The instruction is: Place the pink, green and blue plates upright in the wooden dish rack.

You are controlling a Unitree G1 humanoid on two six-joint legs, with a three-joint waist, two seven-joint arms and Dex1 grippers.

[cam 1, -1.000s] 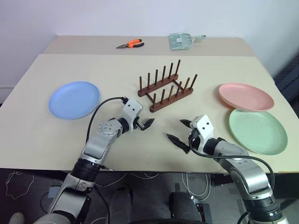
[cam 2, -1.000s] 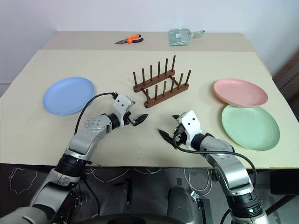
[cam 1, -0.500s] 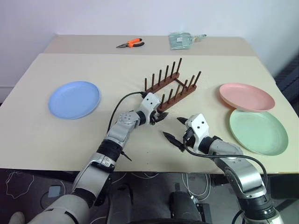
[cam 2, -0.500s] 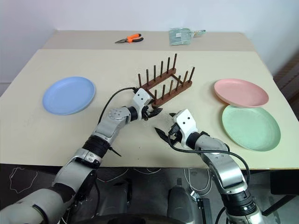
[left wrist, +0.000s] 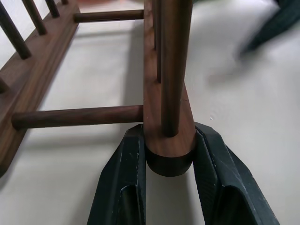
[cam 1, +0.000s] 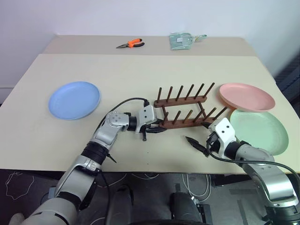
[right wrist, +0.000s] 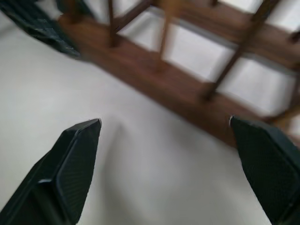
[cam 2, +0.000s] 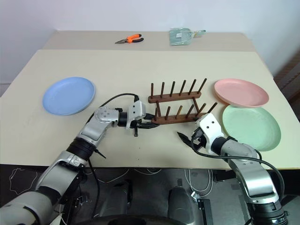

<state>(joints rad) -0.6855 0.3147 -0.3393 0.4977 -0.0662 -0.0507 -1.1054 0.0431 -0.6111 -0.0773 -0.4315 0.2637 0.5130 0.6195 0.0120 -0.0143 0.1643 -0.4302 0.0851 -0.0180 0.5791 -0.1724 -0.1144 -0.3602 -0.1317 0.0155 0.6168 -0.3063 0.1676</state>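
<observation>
progress: none racked | rack (cam 1: 183, 111) mid-worktop (cam 1: 140, 70), empty | blue plate (cam 1: 74, 100) well left of rack, pink plate (cam 1: 247, 96) and green plate (cam 1: 258, 131) just right of it, all flat | left tool (left wrist: 169, 164) clamped on rack's near rail end | right tool (cam 1: 202, 138) apart, holding nothing, beside rack

Two head cameras look down from high up over the whole table (cam 1: 140, 70). Each wrist camera sits very close to the wooden dish rack (left wrist: 166, 117), which all four views share.
</observation>
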